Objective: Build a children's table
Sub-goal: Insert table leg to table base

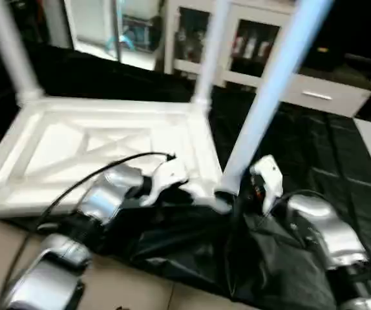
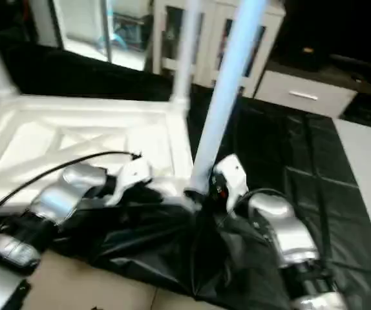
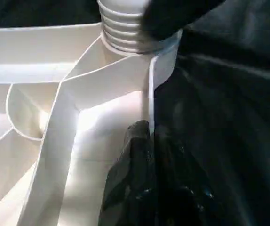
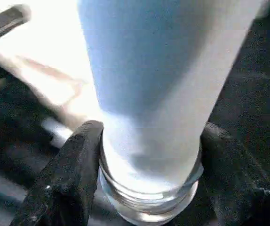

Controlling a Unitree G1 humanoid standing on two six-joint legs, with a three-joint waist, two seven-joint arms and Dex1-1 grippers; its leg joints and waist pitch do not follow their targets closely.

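Observation:
The white tabletop [image 1: 75, 148] lies upside down on the black cloth, its X ribs facing up. Legs stand in its far-left corner [image 1: 8, 45] and far-right corner [image 1: 208, 51]. A third leg [image 1: 263, 97] leans slightly at the near-right corner, its threaded end [image 3: 123, 28] sitting at the round socket. My right gripper [image 1: 234, 190] is shut on this leg just above the thread, one black finger [image 4: 74, 174] on each side. My left gripper [image 1: 185, 187] grips the tabletop's rim [image 3: 150, 94] beside that corner, a finger [image 3: 130, 174] inside the wall.
The black-draped work table [image 1: 302, 148] runs off to the right, its cloth bunched at the near edge. White cabinets [image 1: 250, 45] and a drawer front [image 1: 321, 93] stand behind. A black cable [image 1: 95, 171] arcs over my left forearm. Tan floor [image 1: 127, 290] lies below.

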